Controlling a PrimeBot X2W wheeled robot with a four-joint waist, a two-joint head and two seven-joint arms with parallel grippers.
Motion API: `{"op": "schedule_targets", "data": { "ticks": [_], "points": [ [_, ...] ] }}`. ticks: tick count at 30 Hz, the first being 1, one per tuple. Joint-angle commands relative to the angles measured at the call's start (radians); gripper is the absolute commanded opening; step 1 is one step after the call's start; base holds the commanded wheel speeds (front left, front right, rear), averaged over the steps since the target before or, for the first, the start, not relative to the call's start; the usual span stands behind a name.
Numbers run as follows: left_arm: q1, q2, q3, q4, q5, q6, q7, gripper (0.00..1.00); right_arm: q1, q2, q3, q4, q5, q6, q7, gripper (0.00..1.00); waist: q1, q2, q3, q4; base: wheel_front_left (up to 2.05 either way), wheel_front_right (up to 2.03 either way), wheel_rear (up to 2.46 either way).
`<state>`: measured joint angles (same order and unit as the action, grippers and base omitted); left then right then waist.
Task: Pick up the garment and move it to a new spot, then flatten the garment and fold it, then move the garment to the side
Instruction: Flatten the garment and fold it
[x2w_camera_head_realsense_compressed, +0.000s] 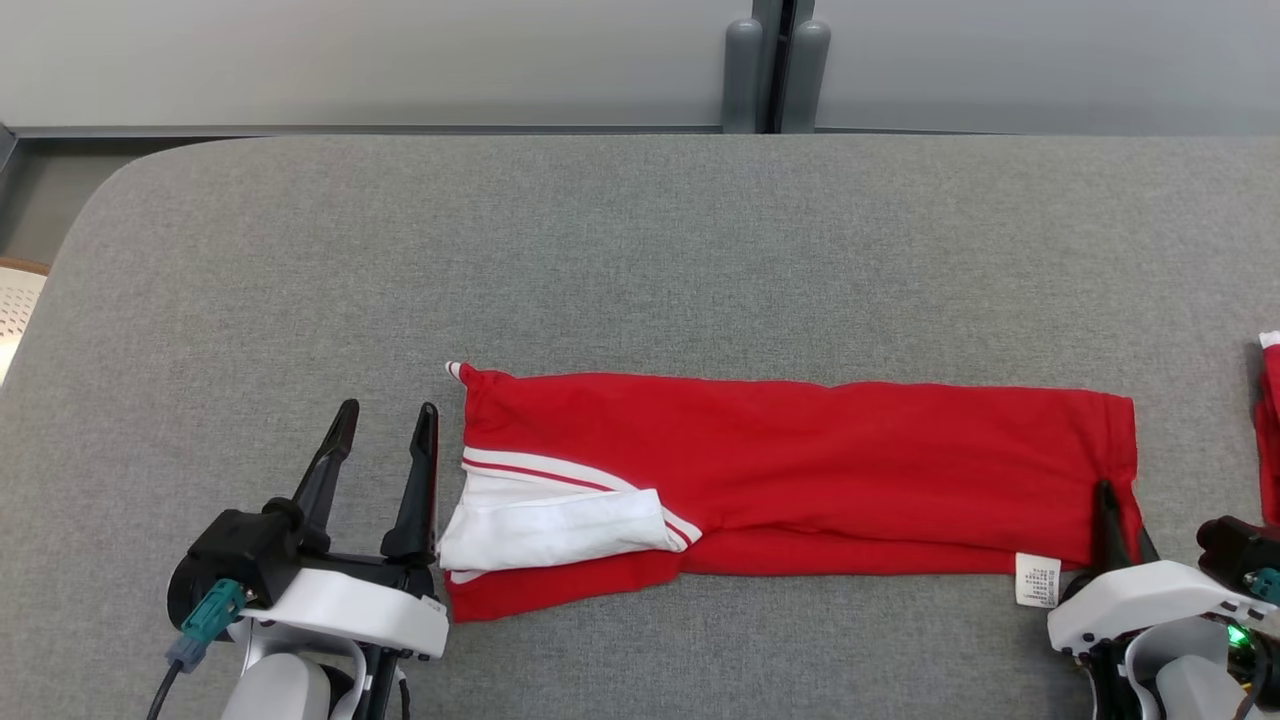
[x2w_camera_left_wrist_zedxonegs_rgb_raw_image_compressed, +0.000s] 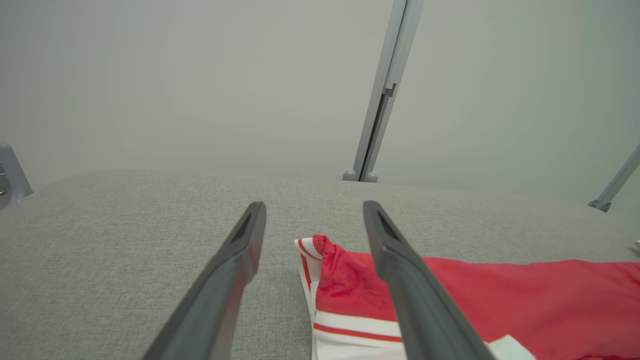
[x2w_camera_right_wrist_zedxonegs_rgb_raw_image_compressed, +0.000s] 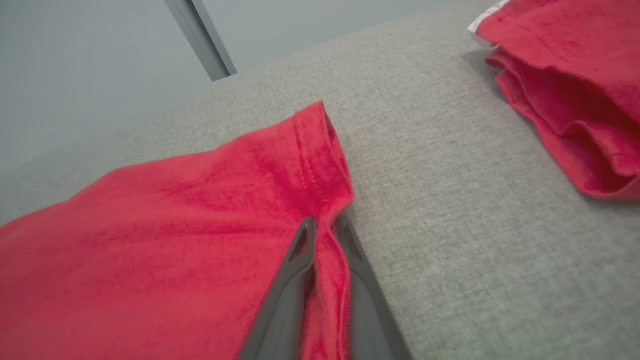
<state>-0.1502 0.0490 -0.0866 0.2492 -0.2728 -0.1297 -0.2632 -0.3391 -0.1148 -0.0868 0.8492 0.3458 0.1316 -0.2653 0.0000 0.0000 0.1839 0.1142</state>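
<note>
Pinches garment (x2w_camera_head_realsense_compressed: 800, 450) hem in right gripper (x2w_camera_right_wrist_zedxonegs_rgb_raw_image_compressed: 325, 222) (plain from right wrist, half hidden from head); holds left gripper (x2w_camera_head_realsense_compressed: 388, 412) agape.

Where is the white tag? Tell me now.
In the head view, the white tag lies at the near edge of the garment, at its right end, just left of the right gripper.

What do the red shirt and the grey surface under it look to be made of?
Garment: soft matte knit, probably cotton jersey, judging by its fuzzy nap, stitched hem and limp bunching in the right pincer. Surface: matte grey woven upholstery-like fabric, heathered weave visible; its core is hidden.
</note>
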Motion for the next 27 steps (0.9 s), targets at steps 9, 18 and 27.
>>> {"op": "schedule_targets", "data": {
  "ticks": [9,18,27],
  "points": [
    [-0.006,0.004,0.011,0.004,0.009,-0.002,-0.001,1.0,-0.017,-0.086,-0.142,-0.009,-0.043,-0.002,0.001,0.0,0.0,0.0,-0.012,-0.006,0.0,0.0,0.0],
    [0.014,0.004,0.008,0.014,-0.01,-0.002,-0.001,1.0,-0.025,-0.045,-0.262,-0.114,-0.184,-0.002,0.001,0.0,0.0,0.0,-0.043,-0.009,0.0,0.0,0.0],
    [0.035,0.004,0.015,0.018,-0.017,-0.002,-0.001,1.0,-0.018,0.026,-0.08,-0.233,-0.191,-0.001,0.001,0.0,0.0,0.0,-0.073,-0.028,0.0,0.0,0.0]
  ]
}}
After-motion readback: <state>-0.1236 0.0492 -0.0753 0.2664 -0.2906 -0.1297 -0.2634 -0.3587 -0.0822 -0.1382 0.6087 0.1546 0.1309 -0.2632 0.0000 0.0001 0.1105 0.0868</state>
